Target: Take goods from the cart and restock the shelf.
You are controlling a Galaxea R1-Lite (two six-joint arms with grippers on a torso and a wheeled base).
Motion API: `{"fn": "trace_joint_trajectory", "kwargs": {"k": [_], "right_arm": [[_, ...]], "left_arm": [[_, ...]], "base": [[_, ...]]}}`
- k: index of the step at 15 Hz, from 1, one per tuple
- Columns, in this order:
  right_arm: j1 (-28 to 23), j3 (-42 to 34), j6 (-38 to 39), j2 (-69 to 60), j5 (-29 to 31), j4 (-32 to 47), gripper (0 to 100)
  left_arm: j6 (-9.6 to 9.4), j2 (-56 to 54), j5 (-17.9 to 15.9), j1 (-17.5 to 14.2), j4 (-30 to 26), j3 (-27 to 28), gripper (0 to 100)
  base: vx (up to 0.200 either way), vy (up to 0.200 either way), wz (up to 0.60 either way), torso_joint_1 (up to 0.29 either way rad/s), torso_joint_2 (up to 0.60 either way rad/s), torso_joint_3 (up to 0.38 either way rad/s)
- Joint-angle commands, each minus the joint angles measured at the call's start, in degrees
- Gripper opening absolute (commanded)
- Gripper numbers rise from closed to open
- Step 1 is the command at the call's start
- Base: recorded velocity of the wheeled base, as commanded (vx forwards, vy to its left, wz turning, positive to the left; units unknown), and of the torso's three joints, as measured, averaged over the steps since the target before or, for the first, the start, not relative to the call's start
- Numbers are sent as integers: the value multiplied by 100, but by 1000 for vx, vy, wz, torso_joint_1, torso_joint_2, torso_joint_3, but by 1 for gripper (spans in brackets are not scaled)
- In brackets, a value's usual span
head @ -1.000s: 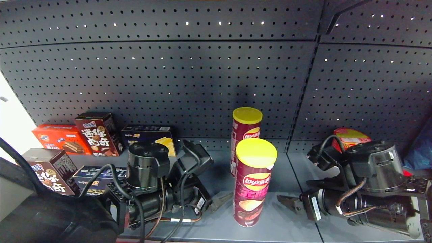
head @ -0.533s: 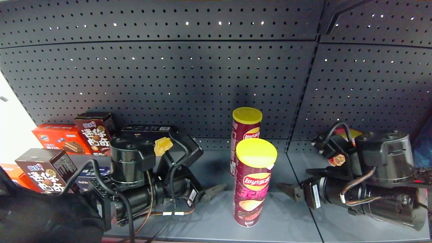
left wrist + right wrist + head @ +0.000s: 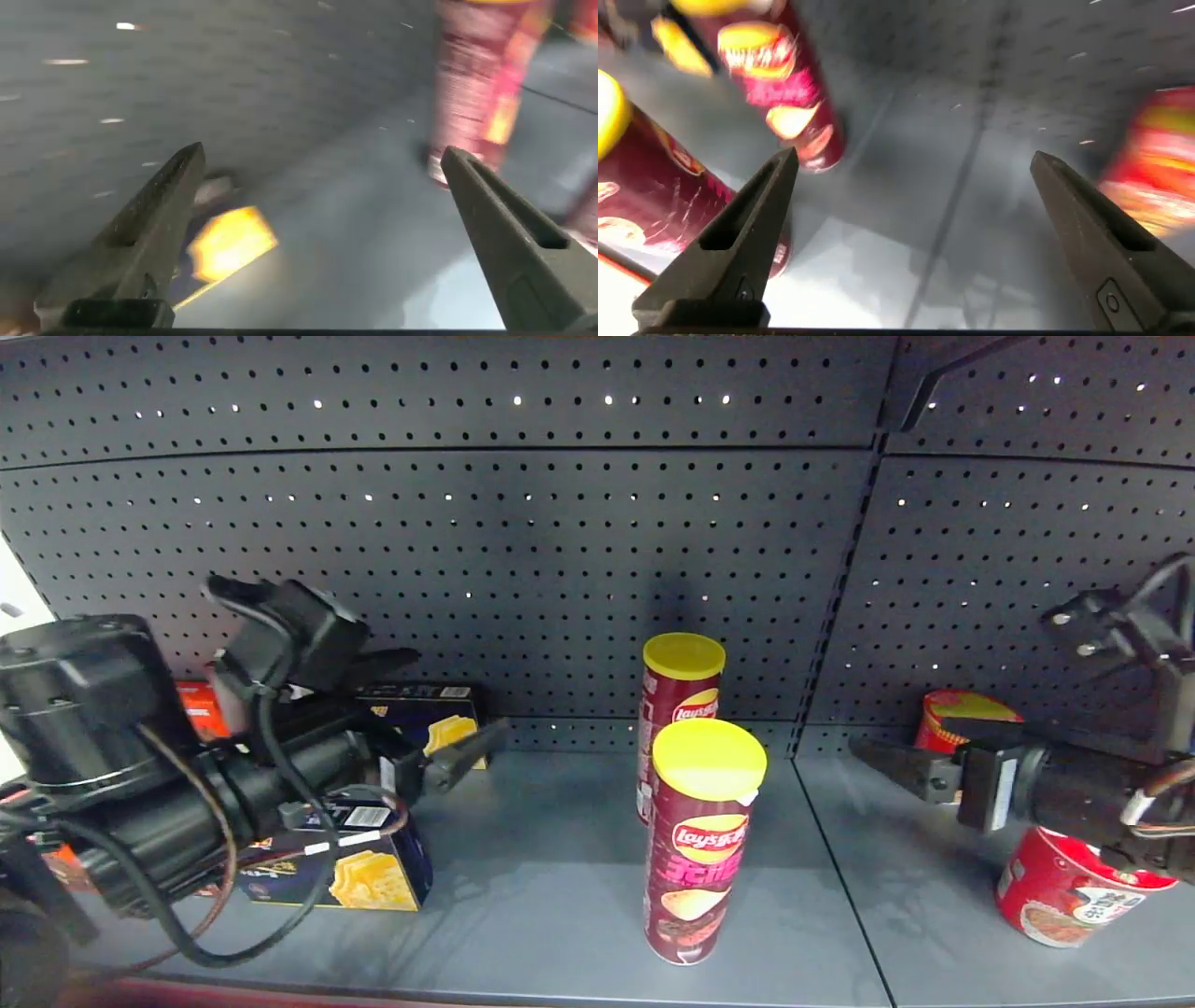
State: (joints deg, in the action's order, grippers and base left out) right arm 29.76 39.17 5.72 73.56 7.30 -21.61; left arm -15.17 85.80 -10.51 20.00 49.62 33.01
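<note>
Grey shelf (image 3: 560,915) holds chip cans (image 3: 702,840), boxes (image 3: 369,879), noodle cups (image 3: 1064,901).

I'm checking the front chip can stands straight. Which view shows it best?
Head view: the front chip can shows whole and upright, lid to base. Both wrist views crop the cans; I cannot tell which is the front one.

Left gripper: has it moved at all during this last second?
Yes. The left gripper has pulled leftward and upward, away from the front chip can, which kept its place.
</note>
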Motion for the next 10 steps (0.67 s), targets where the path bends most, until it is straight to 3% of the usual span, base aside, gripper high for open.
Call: {"fn": "trace_joint_trajectory", "kwargs": {"k": [1, 4, 8, 9, 10], "right_arm": [[-603, -533, -9, -1221, -18, 34, 100], [-1068, -1333, -9, -2311, 8, 210, 100], [-1077, -1456, -9, -3831, 738, 1555, 100], [-1130, -1456, -9, -4016, 799, 1625, 100], [-1323, -1456, -9, -4455, 852, 2012, 100]], "left_arm": [[154, -1048, -21, -682, 4, -480, 100], [400, -1953, -4, -1069, 4, -1201, 100], [602, -3254, 31, -1623, -13, -2352, 100], [620, -3447, 93, -1640, -13, -2510, 100], [629, -3860, 506, -1631, -22, -2783, 100]], "base": [[0, 0, 0, 0, 0, 0], [0, 0, 0, 0, 0, 0], [0, 0, 0, 0, 0, 0], [0, 0, 0, 0, 0, 0], [0, 0, 0, 0, 0, 0]]}}
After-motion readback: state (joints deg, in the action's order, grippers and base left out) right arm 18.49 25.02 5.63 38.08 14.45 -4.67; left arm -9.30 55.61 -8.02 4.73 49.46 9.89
